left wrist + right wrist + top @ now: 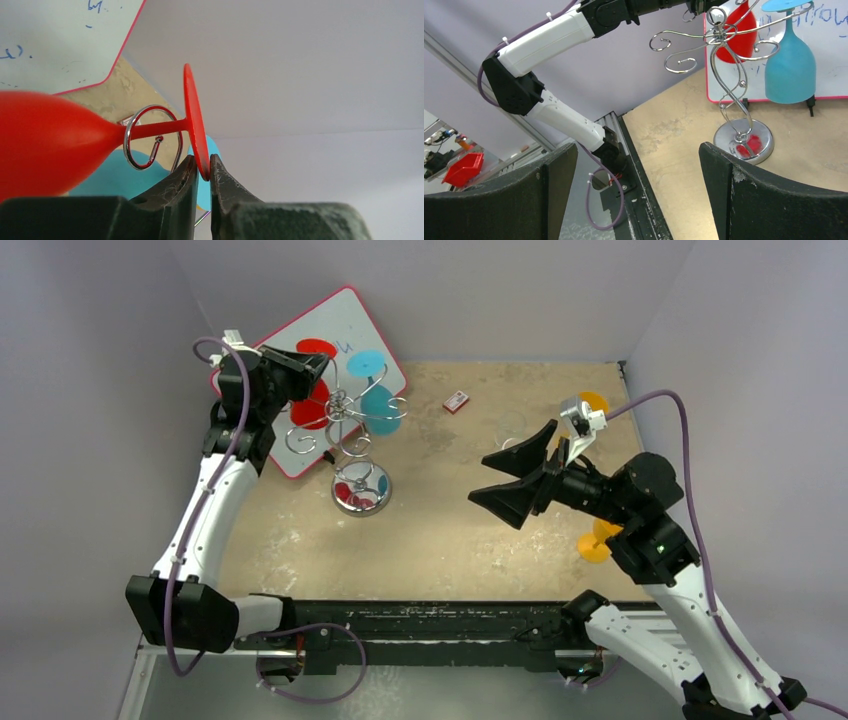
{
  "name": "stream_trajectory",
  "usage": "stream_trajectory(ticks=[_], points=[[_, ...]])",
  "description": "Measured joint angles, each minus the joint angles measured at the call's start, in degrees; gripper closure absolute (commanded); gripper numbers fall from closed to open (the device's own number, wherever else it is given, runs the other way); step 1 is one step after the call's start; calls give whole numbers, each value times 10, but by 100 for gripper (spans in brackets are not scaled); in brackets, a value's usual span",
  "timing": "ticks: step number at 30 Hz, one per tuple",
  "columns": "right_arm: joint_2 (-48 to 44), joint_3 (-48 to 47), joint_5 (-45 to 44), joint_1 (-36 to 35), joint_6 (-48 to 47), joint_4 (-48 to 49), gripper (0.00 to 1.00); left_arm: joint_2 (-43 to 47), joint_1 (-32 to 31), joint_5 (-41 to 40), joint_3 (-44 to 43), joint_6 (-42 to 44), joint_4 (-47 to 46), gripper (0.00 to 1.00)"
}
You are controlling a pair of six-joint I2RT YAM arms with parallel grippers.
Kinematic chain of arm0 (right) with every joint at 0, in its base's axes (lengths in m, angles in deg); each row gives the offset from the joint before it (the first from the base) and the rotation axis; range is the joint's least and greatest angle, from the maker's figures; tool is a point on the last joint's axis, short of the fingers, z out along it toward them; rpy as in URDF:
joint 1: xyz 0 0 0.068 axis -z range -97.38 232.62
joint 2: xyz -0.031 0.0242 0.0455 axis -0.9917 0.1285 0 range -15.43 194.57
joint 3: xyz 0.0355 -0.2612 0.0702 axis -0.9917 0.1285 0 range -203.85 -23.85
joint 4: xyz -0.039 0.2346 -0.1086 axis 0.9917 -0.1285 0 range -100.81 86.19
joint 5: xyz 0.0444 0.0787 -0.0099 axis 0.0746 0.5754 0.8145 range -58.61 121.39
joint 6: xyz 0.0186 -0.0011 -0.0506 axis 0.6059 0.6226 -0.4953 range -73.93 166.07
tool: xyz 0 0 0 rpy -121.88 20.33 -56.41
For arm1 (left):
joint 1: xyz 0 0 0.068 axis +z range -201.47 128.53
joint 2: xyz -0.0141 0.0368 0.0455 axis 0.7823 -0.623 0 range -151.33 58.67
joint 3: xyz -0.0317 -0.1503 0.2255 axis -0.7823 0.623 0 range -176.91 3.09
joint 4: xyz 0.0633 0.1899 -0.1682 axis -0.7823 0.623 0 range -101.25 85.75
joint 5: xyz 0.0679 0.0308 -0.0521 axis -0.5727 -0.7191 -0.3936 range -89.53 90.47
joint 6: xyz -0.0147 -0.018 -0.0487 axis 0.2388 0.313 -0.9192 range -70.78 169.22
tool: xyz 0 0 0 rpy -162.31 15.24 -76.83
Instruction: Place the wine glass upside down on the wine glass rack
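- The red wine glass (50, 142) hangs bowl down on the wine glass rack (729, 137), with its stem through a wire loop and its foot on top.
- The left gripper (203, 165) has its fingertips narrowly apart on either side of the foot's rim; we cannot tell whether they press it.
- A blue wine glass (790, 70) hangs inverted on a neighbouring arm.
- The rack stands near the far left corner of the tabletop (450, 540), just before a pink-framed whiteboard (340, 325).
- The right gripper (638, 152) hovers over the tabletop's right half, jaws wide apart, holding nothing.
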State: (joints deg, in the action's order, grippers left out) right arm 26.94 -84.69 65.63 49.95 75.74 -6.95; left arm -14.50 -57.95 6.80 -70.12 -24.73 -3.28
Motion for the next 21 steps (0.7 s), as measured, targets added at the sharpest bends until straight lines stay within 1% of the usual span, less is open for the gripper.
stream_trajectory(ticks=[4, 8, 18, 21], points=[[0, 0, -3, 0, -2, -3, 7, 6, 2, -8, 0, 4, 10, 80], [1, 0, -3, 0, -2, -7, 6, 16, 2, -15, 0, 15, 21, 71], [5, -1, -27, 0, -3, -22, 7, 29, 3, -36, 0, 42, 65, 63], [8, -1, -42, 0, -4, -40, 8, 33, 3, -43, -2, 56, 85, 58]])
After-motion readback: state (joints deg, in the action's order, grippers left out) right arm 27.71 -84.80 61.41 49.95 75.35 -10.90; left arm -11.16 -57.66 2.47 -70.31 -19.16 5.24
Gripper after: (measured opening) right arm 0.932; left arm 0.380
